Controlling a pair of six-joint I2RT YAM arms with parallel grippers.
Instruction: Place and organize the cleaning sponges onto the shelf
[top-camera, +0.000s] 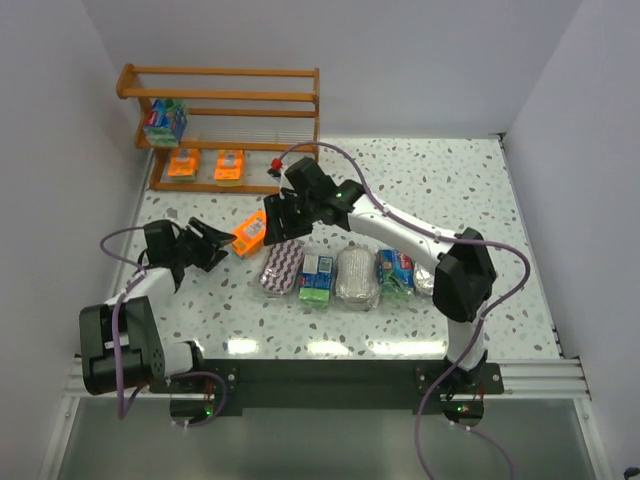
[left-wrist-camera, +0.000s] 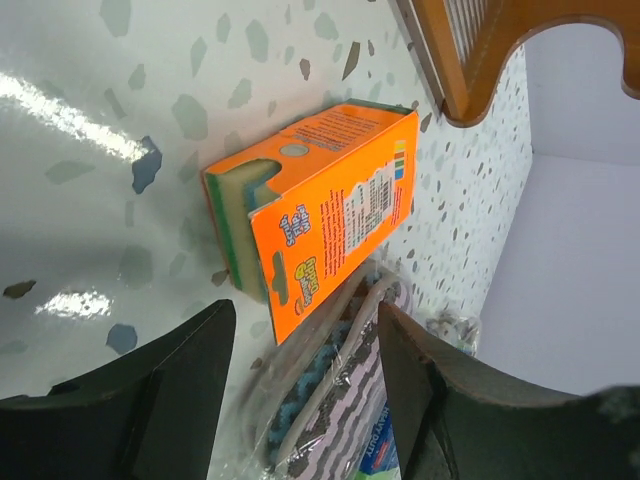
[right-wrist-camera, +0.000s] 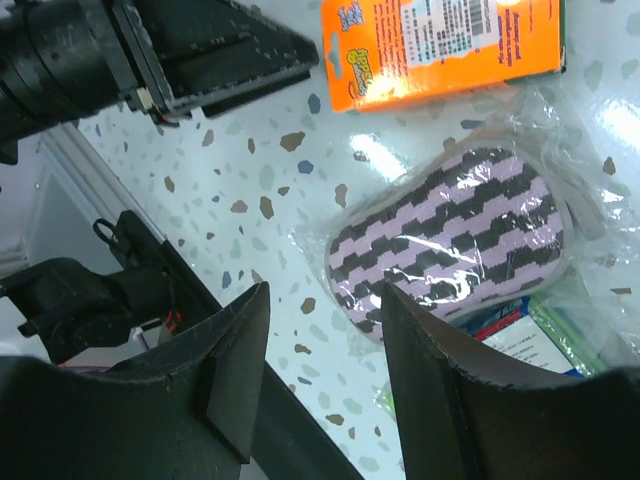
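Orange-brown wood: the shelf (top-camera: 220, 72) stands at the upper left of the top view. A shelved blue-green block (top-camera: 165, 122) sits at the left end of its middle tier. On the bottom tier a left orange pack (top-camera: 182, 163) and a right orange pack (top-camera: 230, 165) lie side by side. On the speckled table (top-camera: 450, 180) a loose orange pack (top-camera: 250, 232) lies centre-left, tilted, between the two pincers and free of both. The left pincer (top-camera: 222, 245) is spread and pinches nothing. In its wrist view the loose pack is just past the tips, with a green sponge edge showing at its end. The right pincer (top-camera: 282, 230) is also spread and holds nothing, hanging over the purple-white zigzag pad (top-camera: 283, 267) in clear wrap. The wrap reaches towards the loose pack's edge, but contact cannot be told. From that pad a row runs right across mid-frame, close together: a blue-green block (top-camera: 317, 277), a grey-white pad (top-camera: 357, 277) and a second blue-green block (top-camera: 396, 270). The row's right end is partly under the right arm.
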